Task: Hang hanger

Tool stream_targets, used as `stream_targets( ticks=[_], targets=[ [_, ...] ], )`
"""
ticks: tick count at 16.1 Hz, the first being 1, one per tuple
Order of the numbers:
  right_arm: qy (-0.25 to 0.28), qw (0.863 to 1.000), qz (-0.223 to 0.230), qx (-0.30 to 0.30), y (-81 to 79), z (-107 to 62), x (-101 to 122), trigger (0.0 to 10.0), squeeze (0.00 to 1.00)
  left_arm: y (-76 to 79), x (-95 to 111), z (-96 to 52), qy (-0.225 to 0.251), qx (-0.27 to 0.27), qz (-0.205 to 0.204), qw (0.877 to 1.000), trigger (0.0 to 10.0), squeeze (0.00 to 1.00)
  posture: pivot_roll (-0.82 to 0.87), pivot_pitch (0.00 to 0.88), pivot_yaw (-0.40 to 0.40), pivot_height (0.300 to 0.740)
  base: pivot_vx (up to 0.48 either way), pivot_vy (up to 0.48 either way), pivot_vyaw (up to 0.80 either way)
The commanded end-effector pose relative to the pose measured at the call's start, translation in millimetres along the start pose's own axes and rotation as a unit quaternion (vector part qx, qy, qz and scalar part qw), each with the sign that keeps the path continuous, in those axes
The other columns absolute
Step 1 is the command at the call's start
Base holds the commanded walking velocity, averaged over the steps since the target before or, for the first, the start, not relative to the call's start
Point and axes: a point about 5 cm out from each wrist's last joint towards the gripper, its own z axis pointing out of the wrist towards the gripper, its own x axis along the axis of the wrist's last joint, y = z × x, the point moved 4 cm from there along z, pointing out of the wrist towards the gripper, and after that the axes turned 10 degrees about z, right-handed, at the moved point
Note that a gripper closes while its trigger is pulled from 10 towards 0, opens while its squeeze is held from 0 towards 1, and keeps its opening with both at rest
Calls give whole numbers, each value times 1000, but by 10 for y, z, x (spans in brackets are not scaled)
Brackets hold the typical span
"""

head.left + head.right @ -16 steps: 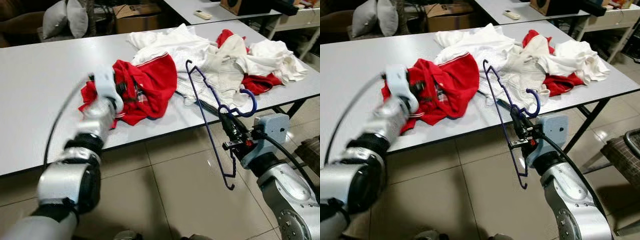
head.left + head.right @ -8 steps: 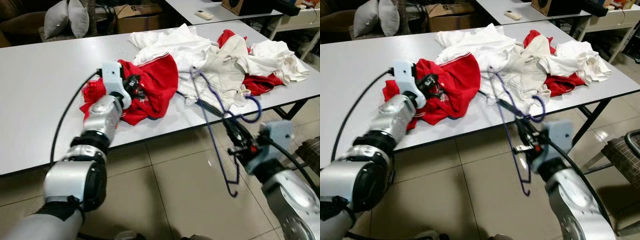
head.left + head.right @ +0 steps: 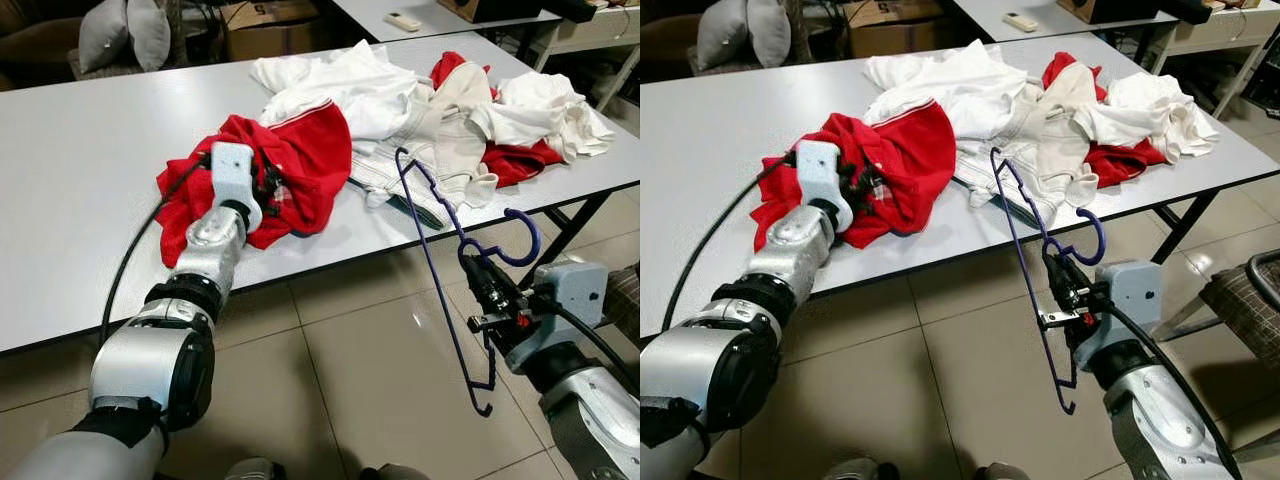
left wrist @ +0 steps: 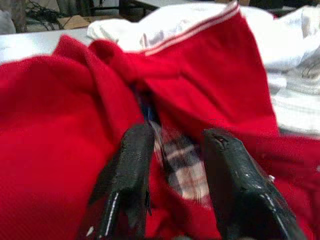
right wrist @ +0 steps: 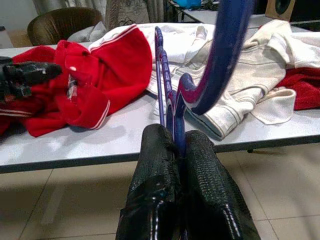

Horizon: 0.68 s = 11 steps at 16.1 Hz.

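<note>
Left eye view: the blue hanger [image 3: 440, 250] is being held out in front of the tabletop [image 3: 80, 190] edge, above the tiled floor [image 3: 340, 370], by the right tool [image 3: 478, 288], which is being kept closed on the wire just below the hook. The hanger is tilted, with its hook uppermost and its far corner hanging low toward the floor. The left tool [image 3: 268, 183] is being pushed into the red shirt [image 3: 310, 165] on the tabletop. White clothes [image 3: 400, 95] are piled just beside and behind the shirt.

Right eye view: the same layout is being shown. The hanger is apart from the shirt, near the tabletop edge, and the left arm is being stretched across the tabletop to the red cloth.

Left wrist view: the two black fingers [image 4: 127, 170] are being held apart, straddling a fold of red cloth and a plaid inner patch [image 4: 177, 162]. Nothing is being pinched yet.

Right wrist view: both pads [image 5: 157, 170] are being pressed together on the blue wire, with the hook curving above them.

Judged step: the shirt is being taken up so that the hanger can be fed into it. The next move is judged to call for the left fingers to be shut on the collar area, and for the cloth to be lifted clear before the hanger is brought across.
</note>
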Motion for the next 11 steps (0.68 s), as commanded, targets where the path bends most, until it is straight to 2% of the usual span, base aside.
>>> stream_targets(
  ticks=[1,2,4,6,8,11],
  targets=[
    [1,1000,-6,-1,-16,-31,22,10000,0,6,-77,-21,-11,1,16,1000,10000,384,-212,108,17,740,0,0,0],
    [-3,1000,-8,1,-30,-36,6,10000,0,15,-115,-30,-18,3,31,999,10000,0,-213,117,17,740,0,0,0],
    [-6,1000,-10,1,-51,-57,-6,10000,0,-13,-142,-40,-23,17,44,999,10000,0,-218,130,19,740,0,0,0],
    [-10,1000,-9,-1,-71,-95,-23,10000,0,-110,-181,-60,-35,61,66,995,10000,0,-226,145,22,740,0,0,0],
    [-14,1000,-8,-2,-87,-122,-39,10000,0,-107,-224,-71,-43,70,57,995,10000,0,-230,151,21,740,0,0,0],
    [-15,1000,-8,-1,-95,-129,-40,10000,0,-218,-138,-94,-13,123,64,990,10000,0,-233,155,21,740,0,0,0]
  ],
)
